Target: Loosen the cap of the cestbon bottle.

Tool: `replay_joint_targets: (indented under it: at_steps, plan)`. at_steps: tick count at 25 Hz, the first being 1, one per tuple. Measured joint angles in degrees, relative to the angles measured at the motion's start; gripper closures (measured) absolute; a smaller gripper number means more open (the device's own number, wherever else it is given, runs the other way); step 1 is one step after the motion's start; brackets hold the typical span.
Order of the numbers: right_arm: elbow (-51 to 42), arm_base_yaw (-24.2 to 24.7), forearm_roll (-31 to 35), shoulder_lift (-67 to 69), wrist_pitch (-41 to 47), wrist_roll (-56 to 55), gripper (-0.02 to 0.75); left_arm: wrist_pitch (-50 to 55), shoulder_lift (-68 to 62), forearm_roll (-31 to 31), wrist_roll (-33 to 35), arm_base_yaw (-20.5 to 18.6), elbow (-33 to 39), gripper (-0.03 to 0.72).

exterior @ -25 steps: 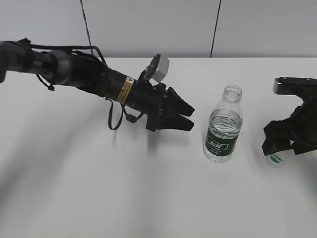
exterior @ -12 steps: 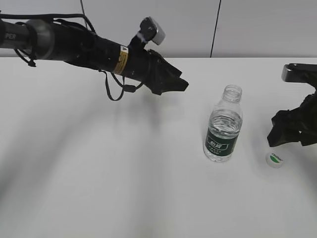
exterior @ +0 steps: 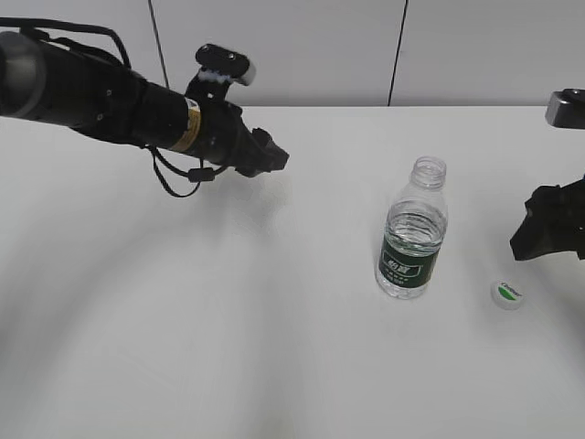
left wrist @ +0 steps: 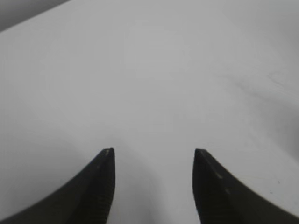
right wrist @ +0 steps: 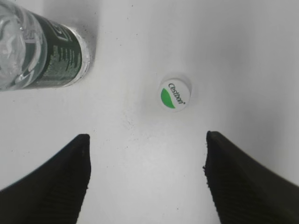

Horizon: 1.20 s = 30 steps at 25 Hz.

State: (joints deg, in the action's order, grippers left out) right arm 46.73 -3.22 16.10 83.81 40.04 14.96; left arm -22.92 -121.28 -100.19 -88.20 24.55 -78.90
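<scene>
Robotics lab/test setup: plain white bench (exterior: 274, 347) w/ bare grey panelled wall (exterior: 302, 50) behind, dark seams btwn panels. Two black robot arms, left arm (exterior: 110, 101) w/ wrist camera (exterior: 224, 66) and loose cabling. No household or shop furnishings visible.

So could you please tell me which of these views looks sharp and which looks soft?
Right wrist view: sharp, the lettering on the cap is readable. Left wrist view: soft, only blurred fingertips over the bare table. Exterior view: fairly sharp on the bottle, with broad faint shadows.
</scene>
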Motion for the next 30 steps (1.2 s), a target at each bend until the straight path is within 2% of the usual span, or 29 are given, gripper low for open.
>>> replay_joint_targets:
  at_steps: [4,12,18,23,24,26,30]
  plan:
    - [0.00,0.00,0.00,-4.06,4.59,-1.25,0.163,3.57,5.47,0.00,-4.82,1.01,8.26,0.276]
    - [-0.21,-0.09,0.31,-13.83,11.67,-2.62,0.162,13.07,15.05,0.00,-5.44,4.13,18.10,0.276]
    - [-1.37,-5.10,0.06,-19.81,15.41,-3.06,0.162,22.92,18.73,0.12,0.86,7.39,21.97,0.276]
    - [-1.37,-5.69,-0.17,-25.36,22.65,-3.90,0.162,31.89,19.91,1.05,5.09,10.44,24.57,0.276]
    - [-1.37,-5.69,-0.17,-26.66,24.32,-4.42,0.162,33.76,19.91,3.12,7.14,11.07,24.98,0.276]
    - [-1.37,-5.69,-0.23,-30.13,27.07,-5.40,0.162,38.44,19.91,12.11,14.28,12.77,25.20,0.276]
    - [-1.38,-5.69,-0.27,-38.89,29.11,-6.23,0.162,51.68,20.73,38.56,31.96,16.20,25.31,0.276]
